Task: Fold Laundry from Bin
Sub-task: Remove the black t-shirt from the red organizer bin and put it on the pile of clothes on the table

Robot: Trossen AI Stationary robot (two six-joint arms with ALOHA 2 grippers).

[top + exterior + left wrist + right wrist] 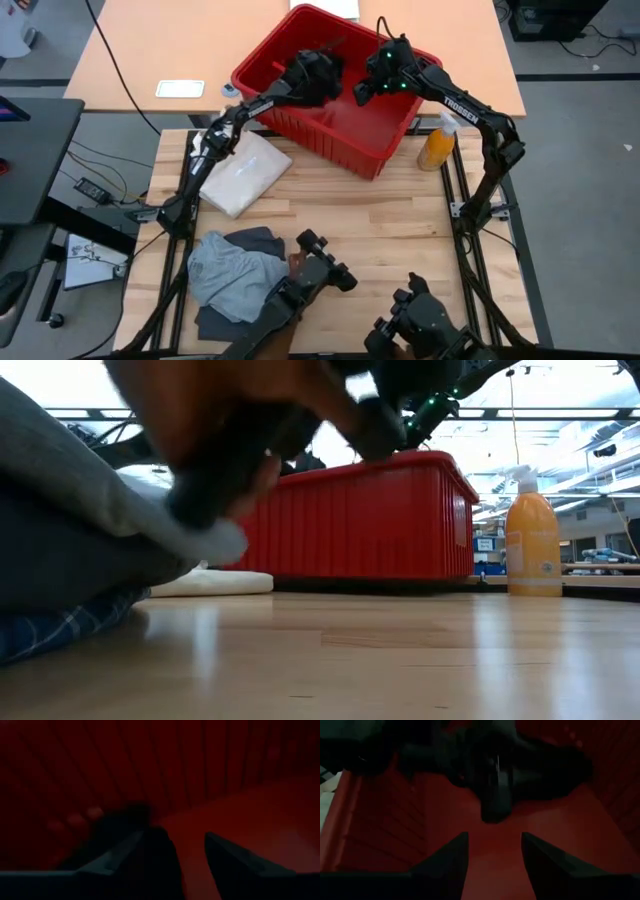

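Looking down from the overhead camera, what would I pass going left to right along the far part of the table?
Cream-white folded cloth → red bin with a black piece inside → orange spray bottle.

Bin (345, 140) at the table's (400, 230) far edge; my two grippers, left (318, 75) and right (372, 82), reach inside it. Spray bottle (437, 145) just beside its right end. Tote bag (243, 172) near its left. Laundry pile (235, 275) at near left.
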